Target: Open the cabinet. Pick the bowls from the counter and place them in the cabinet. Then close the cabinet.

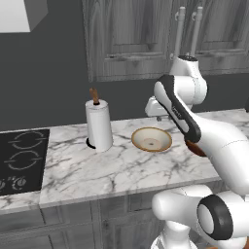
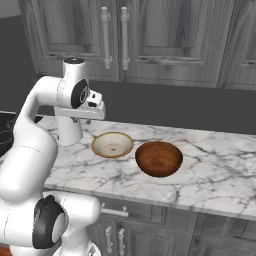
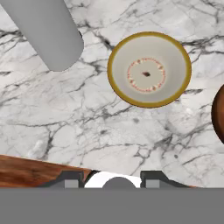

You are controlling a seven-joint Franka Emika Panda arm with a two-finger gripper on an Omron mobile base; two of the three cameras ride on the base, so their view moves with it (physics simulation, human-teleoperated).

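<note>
The cabinet (image 2: pixel 150 35) hangs above the counter (image 1: pixel 112 170) with both doors shut, its two silver bar handles (image 2: pixel 115 37) side by side. The shallow cream bowl (image 1: pixel 151 139) (image 2: pixel 112 145) (image 3: pixel 148 69) sits on the marble. Just right of it stands the deeper reddish-brown bowl (image 2: pixel 159 158), and the arm hides most of it in the left base view. My gripper (image 3: pixel 112 180) hovers above the counter and points down, near the cream bowl's left side. Its fingers are apart with nothing between them. It touches neither bowl.
A white paper towel roll (image 1: pixel 98 125) (image 3: pixel 48 30) with a brown post stands left of the cream bowl. The black cooktop (image 1: pixel 22 160) lies at the counter's left end. Bare marble stretches right of the brown bowl (image 2: pixel 220 165).
</note>
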